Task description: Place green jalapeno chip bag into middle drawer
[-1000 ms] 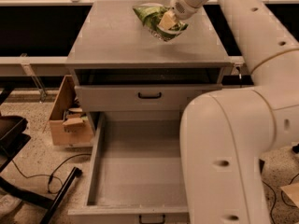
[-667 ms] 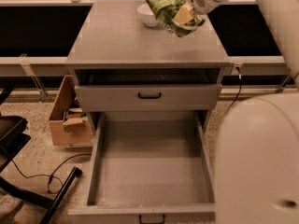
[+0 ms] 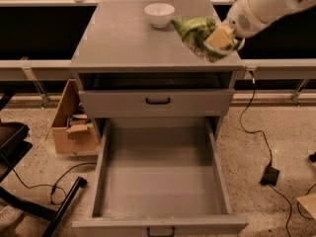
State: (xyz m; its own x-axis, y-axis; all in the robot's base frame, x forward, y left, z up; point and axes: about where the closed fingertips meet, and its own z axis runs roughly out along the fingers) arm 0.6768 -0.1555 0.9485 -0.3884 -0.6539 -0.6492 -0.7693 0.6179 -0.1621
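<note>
Moved: the gripper (image 3: 220, 37) and the green jalapeno chip bag (image 3: 192, 29) are nearer the front right corner of the cabinet top (image 3: 123, 38) than a moment ago.
Also new: the white bowl (image 3: 159, 14) shows all the way now; before, the bag hid part of it.
Cardboard box (image 3: 69, 127): on the floor, left of the cabinet.
Middle drawer (image 3: 163, 177): pulled far out, low in the middle, well below the bag.
Top drawer front (image 3: 157, 102): pushed in, just above the open drawer.
Bowl: at the back of the top, just left of the bag.
Bag: over the right side of the top, its right end in the gripper.
Bag's long way: from back left by the bowl to front right at the gripper.
Gripper: closed on the bag's right end.
Arm (image 3: 266, 4): white, comes in from the top right.
</note>
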